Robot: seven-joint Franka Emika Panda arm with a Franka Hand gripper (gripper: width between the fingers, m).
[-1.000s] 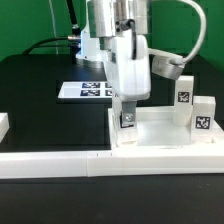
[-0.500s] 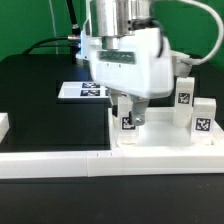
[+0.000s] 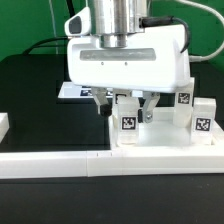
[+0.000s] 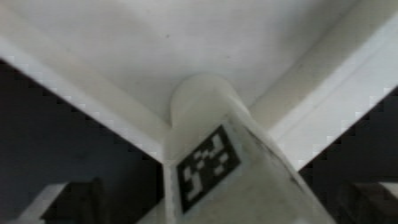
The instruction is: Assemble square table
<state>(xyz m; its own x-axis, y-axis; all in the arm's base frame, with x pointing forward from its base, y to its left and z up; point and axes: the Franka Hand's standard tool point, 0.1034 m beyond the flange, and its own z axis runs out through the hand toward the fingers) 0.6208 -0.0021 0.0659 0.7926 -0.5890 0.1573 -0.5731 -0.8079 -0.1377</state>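
Note:
The square table's white top (image 3: 172, 142) lies at the exterior view's right, rim up. One white leg with a black-and-white tag (image 3: 128, 117) stands upright in its near corner. My gripper (image 3: 125, 104) hangs straight over this leg, open, one finger (image 3: 101, 101) on each side and both clear of it. Two more tagged legs (image 3: 184, 99) (image 3: 203, 116) stand on the top farther right. In the wrist view the tagged leg (image 4: 215, 150) rises toward the camera from the corner of the top (image 4: 196, 40), and nothing is held.
Long white rails (image 3: 60, 162) run along the front of the black table and meet the top's near edge. The marker board (image 3: 72, 91) lies behind, mostly hidden by my hand. A small white part (image 3: 3, 126) shows at the left edge.
My hand has turned about its vertical axis, now showing its broad face. The fingers have spread and let go of the leg, which stays upright in the corner.

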